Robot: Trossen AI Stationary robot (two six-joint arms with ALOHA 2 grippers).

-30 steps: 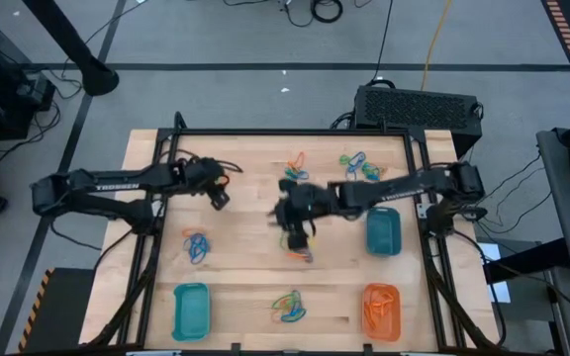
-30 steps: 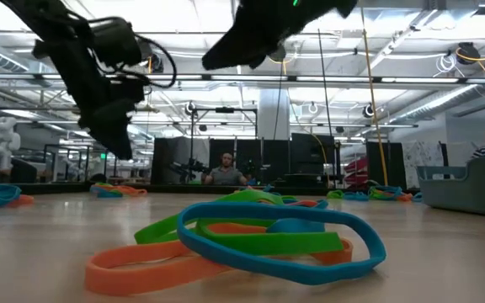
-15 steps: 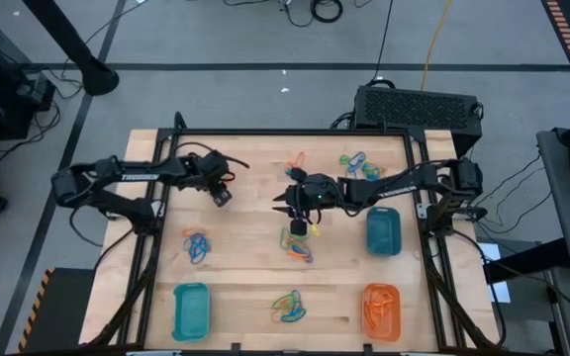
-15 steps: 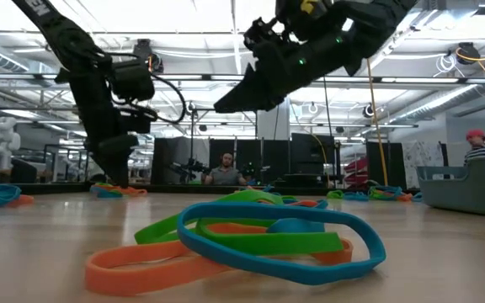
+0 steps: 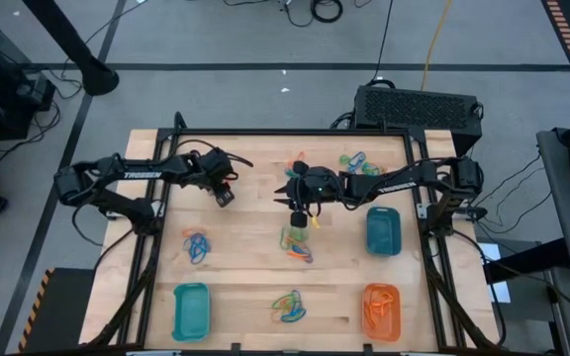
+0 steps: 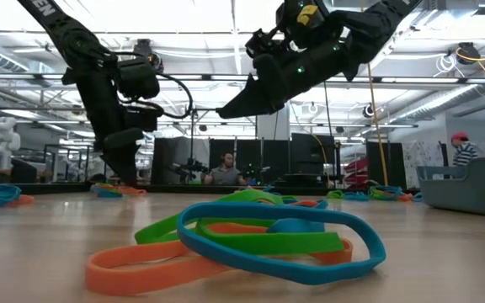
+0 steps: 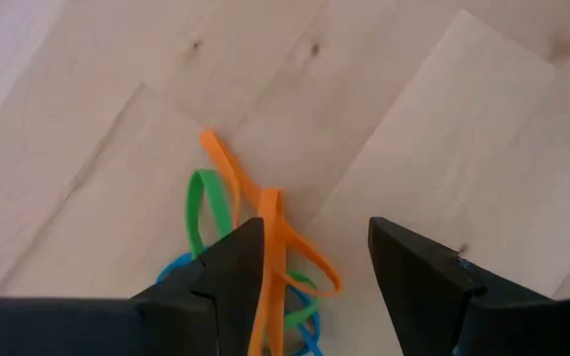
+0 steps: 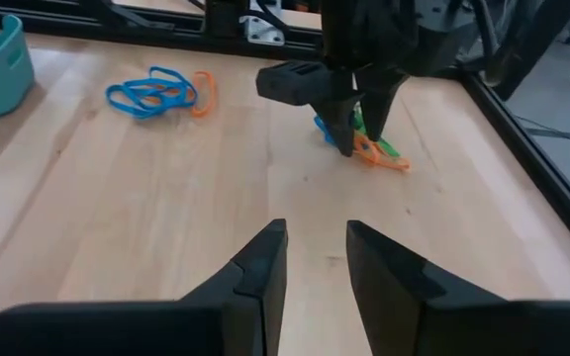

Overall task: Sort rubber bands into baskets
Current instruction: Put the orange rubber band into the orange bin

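Rubber bands lie in small piles on the wooden table: one in the middle point(image 5: 296, 243), one near the front point(image 5: 288, 308), a blue one at the left point(image 5: 197, 247) and two at the far edge point(image 5: 297, 163). My left gripper point(image 5: 224, 195) stands open, its fingers pointing down into a small pile point(image 7: 228, 168) of orange, green and blue bands. My right gripper point(image 5: 290, 193) hovers open above the table's middle, pointing left toward the left gripper point(image 8: 356, 138), with nothing between its fingers. Two teal baskets point(image 5: 191, 309) point(image 5: 383, 232) and an orange basket point(image 5: 381, 309) rest on the table. My left gripper's open fingers come down from above on either side of an orange band point(image 7: 270, 252) in the small pile, which lies flat on the table. One finger point(image 7: 236, 262) stands right beside that band. Whether the fingers touch it, I cannot tell.
A black frame point(image 5: 295, 132) borders the table on all sides. The orange basket holds orange bands. Bare wood point(image 8: 166, 198) lies between my two grippers. Beyond the table, people point(image 6: 226, 172) show in the room.
My left gripper has sunk to the table, onto the small pile, staying open. My right gripper has left the middle pile, gone toward the far edge and sunk lower, and now points more toward the table's left.
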